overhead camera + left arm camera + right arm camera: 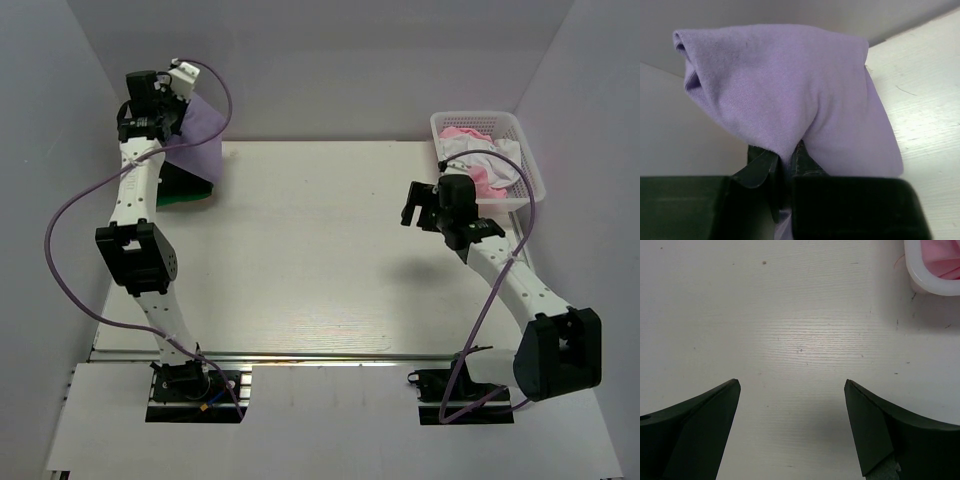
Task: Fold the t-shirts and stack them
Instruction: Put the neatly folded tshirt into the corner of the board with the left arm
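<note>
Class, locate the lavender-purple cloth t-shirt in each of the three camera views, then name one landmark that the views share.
Top external: upper left, the lavender-purple t-shirt hangs bunched at the far left corner of the white wood-grain table.
Left wrist: it fills the centre, pinched in the left gripper.
Right wrist: not in it.
Shared landmark: the table top, visible in all three views.

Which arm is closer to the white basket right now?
Right. The right arm, jaws open, hovers by the near-left corner of the white basket; the left arm is across the table, jaws shut on the lavender t-shirt.
</note>
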